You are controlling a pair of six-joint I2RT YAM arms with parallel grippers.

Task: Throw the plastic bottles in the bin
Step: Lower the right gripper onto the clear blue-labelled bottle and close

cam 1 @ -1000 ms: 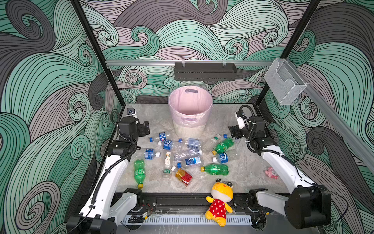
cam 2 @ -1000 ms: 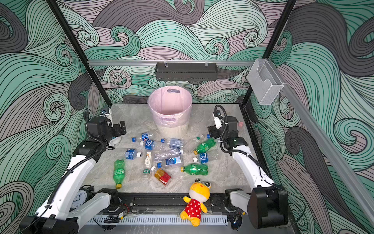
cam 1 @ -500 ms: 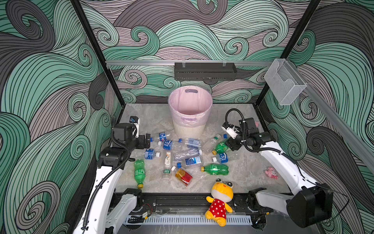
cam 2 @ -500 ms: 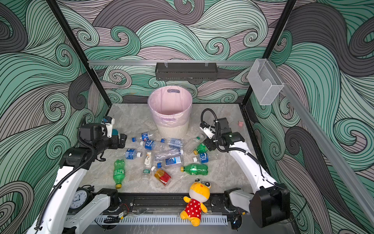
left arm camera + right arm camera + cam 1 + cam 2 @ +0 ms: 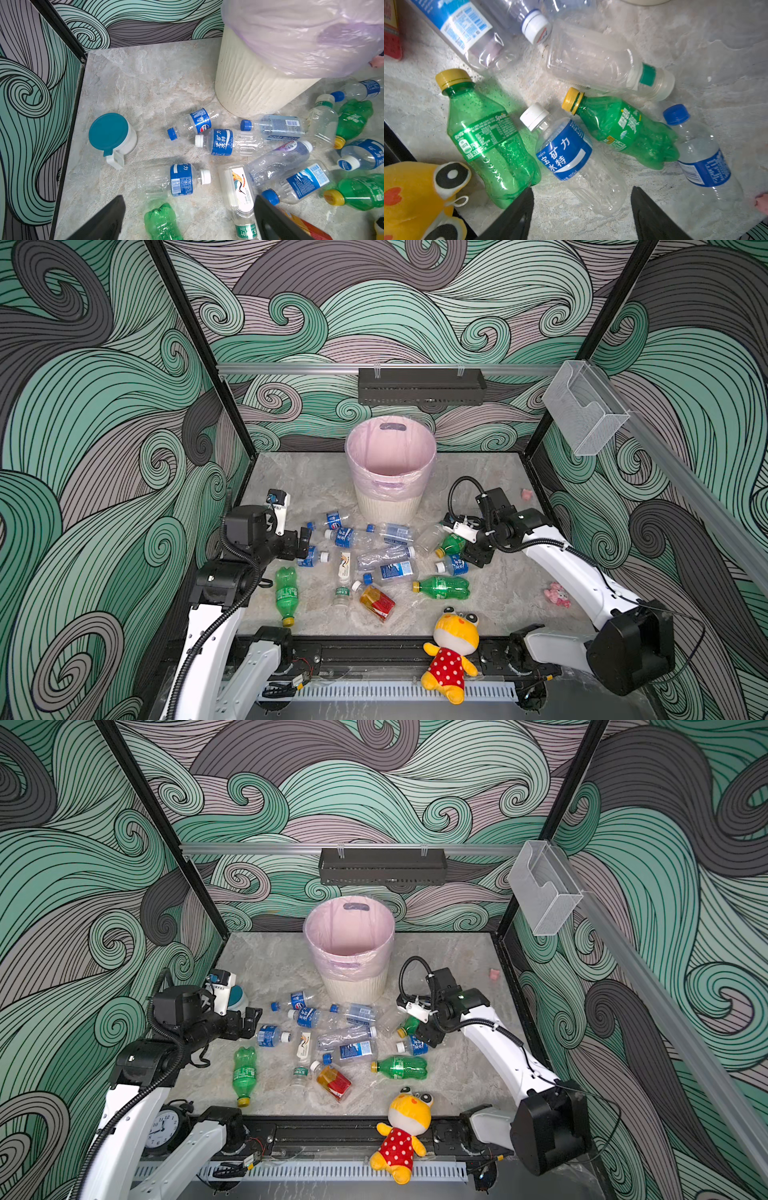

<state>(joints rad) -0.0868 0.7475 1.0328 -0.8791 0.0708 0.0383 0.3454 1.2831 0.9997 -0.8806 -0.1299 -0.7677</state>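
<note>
Plastic bottles (image 5: 392,570) lie scattered mid-surface (image 5: 507,597), at 6 o'clock from the bin (image 5: 390,506) (pink-lined, upright). Left jaws, at the heap's 9 o'clock, stand spread wide, holding nothing. Right jaws, at 3 o'clock, are spread too, with a blue-labelled bottle (image 5: 566,149) just ahead, ungripped.

We view the whole surface (image 5: 498,593) (image 5: 457,1077) in both top views from high at 6 o'clock, facing 12 o'clock. Both wrist views sit close above it and share the crumpled green bottle (image 5: 351,122) (image 5: 623,128).
</note>
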